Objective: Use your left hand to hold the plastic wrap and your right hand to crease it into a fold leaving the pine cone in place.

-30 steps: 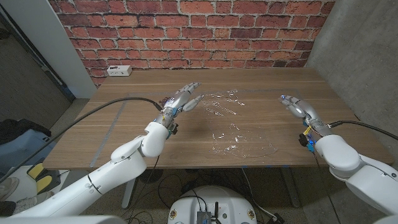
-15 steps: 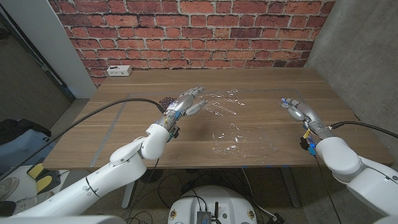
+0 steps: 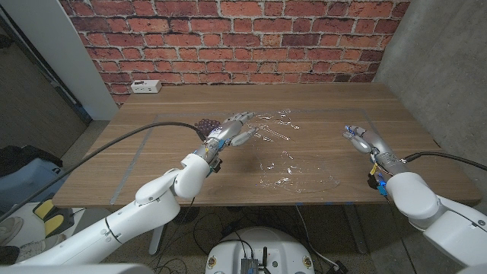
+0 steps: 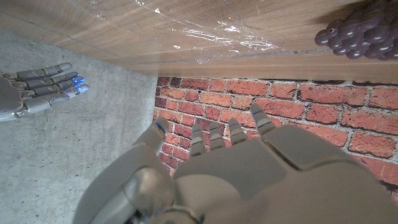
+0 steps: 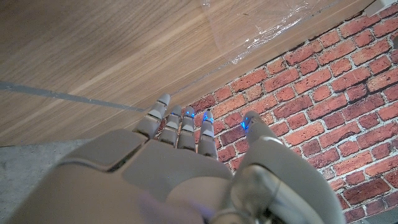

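- A white power strip [image 3: 144, 86] lies at the upper left of the head view, on the far left corner of the wooden table [image 3: 152, 164], just below the brick wall [image 3: 228, 34].
- The left arm [image 3: 152, 202] comes in from the lower left corner and slants up toward the middle of the frame, with a black cable [image 3: 114, 141] arcing above it.
- The bunch of grapes, dark and round-berried, sits left of centre on the table, just beside the left hand on its left side; in the left wrist view it shows at the upper right corner [image 4: 357, 34].
- The left hand [image 3: 232, 129] is held over the wood at the left edge of the plastic wrap, fingers apart and stretched toward the film, holding nothing; the fingertips do not touch the film.
- The plastic wrap [image 3: 293, 160], clear and crinkled, is spread across the centre of the table, from beside the left hand down to the near edge right of centre.
- The right hand [image 3: 361, 137] is right of centre, well apart from the wrap's right edge, fingers straight and close together, gripping nothing; the left wrist view shows it at the far left [image 4: 37, 87].
- A grey concrete wall [image 3: 441, 61] fills the right side of the frame.
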### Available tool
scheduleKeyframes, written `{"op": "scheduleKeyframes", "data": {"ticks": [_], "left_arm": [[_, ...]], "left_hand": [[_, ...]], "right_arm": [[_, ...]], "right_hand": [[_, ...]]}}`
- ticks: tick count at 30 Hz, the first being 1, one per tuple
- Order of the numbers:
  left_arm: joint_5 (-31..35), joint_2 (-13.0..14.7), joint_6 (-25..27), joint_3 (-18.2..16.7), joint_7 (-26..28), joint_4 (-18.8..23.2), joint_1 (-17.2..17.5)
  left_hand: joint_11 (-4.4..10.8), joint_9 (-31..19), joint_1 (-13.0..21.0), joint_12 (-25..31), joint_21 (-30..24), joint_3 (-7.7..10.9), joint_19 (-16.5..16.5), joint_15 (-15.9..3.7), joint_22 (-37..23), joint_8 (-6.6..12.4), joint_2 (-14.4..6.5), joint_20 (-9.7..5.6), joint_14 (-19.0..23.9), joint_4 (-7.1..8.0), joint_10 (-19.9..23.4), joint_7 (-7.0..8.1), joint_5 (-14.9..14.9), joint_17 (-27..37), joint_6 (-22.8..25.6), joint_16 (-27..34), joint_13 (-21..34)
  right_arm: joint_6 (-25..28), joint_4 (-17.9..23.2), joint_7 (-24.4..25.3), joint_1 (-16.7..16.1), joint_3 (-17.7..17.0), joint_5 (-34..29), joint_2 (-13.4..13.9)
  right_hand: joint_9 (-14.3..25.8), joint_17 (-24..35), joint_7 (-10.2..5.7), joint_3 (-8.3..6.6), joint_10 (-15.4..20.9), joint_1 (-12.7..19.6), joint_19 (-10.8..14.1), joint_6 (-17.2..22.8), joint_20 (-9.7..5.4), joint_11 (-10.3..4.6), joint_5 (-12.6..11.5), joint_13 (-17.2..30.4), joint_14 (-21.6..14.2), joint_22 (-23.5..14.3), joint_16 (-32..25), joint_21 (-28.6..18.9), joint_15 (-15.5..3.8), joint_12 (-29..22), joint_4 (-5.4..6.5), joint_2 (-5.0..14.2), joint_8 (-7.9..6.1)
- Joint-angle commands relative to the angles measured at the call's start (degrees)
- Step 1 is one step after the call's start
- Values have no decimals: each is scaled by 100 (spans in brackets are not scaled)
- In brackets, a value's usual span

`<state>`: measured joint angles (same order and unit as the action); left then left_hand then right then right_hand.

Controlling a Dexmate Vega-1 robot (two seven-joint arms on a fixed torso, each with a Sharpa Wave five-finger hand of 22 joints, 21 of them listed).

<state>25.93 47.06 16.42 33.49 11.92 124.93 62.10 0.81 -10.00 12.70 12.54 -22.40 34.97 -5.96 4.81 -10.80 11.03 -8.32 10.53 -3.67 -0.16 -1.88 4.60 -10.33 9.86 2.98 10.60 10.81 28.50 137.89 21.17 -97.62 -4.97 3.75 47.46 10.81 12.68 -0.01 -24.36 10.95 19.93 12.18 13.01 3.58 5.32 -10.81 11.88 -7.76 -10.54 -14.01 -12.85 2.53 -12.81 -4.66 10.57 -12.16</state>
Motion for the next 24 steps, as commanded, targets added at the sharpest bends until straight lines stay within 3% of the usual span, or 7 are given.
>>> {"op": "scheduleKeyframes", "data": {"ticks": [1,24], "left_arm": [[119,48,-77,86,-240,31,-21],[150,184,-404,143,-695,-23,-88]], "left_hand": [[-1,-29,18,8,32,-18,-34,-18,-20,6,59,18,-7,-14,-10,1,22,16,25,-15,11],[9,-31,50,6,54,-2,-25,-28,-23,14,43,14,-26,-48,28,-31,16,10,118,-20,14]], "right_arm": [[293,181,8,-96,80,-213,-51],[748,406,161,-239,250,-435,-118]], "right_hand": [[14,19,-26,-39,29,79,36,4,-22,-28,18,6,-25,-16,-40,-7,-37,3,10,5,25],[18,38,-37,-76,53,127,46,6,-45,-60,18,12,-27,-16,-50,-8,-62,8,35,14,41]]}}
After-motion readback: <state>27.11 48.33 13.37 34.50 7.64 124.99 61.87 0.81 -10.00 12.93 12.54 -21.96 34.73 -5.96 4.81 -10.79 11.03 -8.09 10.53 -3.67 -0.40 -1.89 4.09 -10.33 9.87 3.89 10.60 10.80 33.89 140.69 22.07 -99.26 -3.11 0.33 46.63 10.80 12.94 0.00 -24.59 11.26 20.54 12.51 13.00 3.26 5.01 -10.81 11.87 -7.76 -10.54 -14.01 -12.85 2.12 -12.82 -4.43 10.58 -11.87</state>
